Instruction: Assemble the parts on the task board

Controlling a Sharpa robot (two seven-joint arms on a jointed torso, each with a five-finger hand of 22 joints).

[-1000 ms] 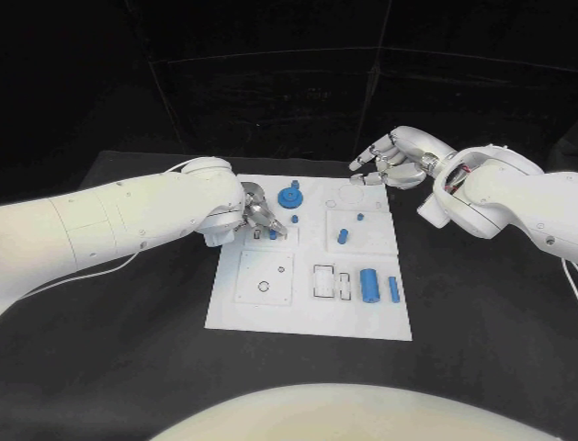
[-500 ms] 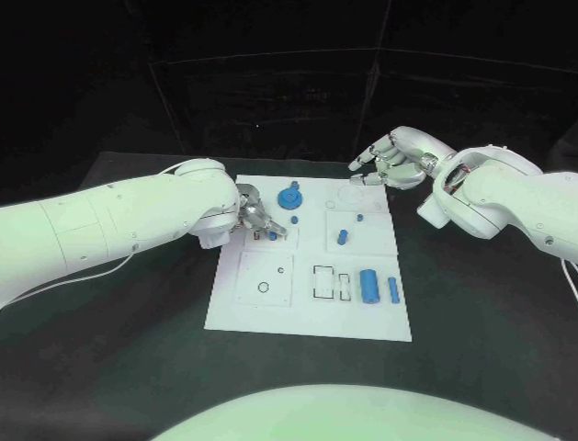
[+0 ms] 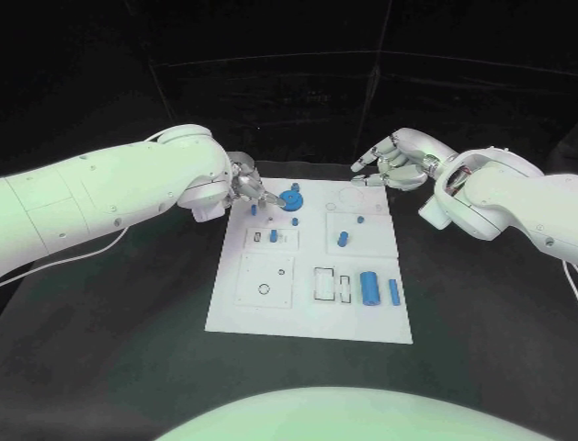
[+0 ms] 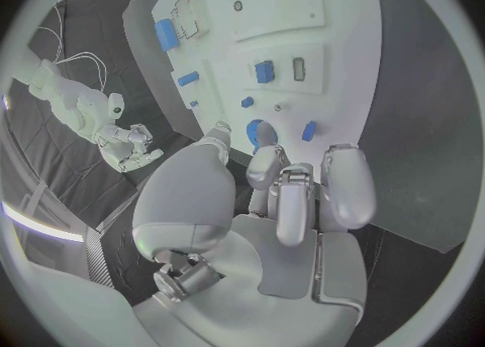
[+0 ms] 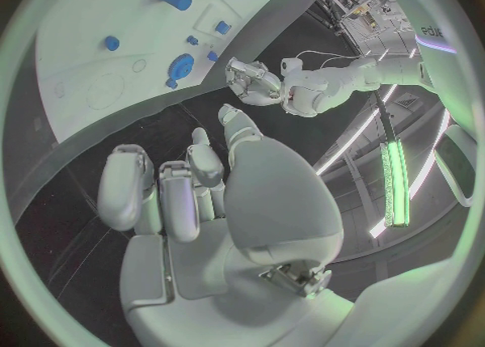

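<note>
Left hand (image 3: 249, 186) moved off small blue part (image 3: 273, 235), now empty, fingers apart; right hand (image 3: 392, 163) unchanged, empty, fingers spread.

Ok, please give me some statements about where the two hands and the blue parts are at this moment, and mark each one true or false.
1. The left hand is at the far left corner of the task board, beside the round blue part. True.
2. The right hand holds a blue part. False: its fingers hold nothing, and it is off the board's far right corner.
3. Two long blue parts lie side by side on the near right of the board. True.
4. The round blue part lies on the black table. False: it is on the board.
</note>
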